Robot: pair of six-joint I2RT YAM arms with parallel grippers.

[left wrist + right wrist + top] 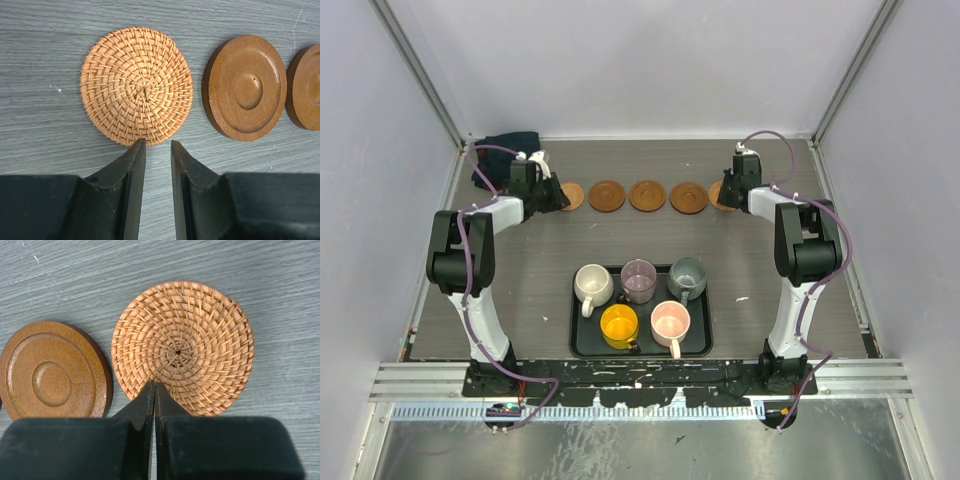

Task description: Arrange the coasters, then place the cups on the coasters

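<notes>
From above, five coasters [647,196] lie in a row at the far side, and five cups [638,282] sit in the black tray [582,345]. Left wrist: the left gripper [157,145] is slightly parted and empty — tips at the edge of a woven coaster [136,85]. Right wrist: the right gripper [154,386] is pressed together, tips at the rim of the other woven coaster [185,345].

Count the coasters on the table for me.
5, in one row at the far side: left woven coaster, three wooden coasters in the middle, right woven coaster. Claws partly cover both end ones. No others seem hidden.
</notes>
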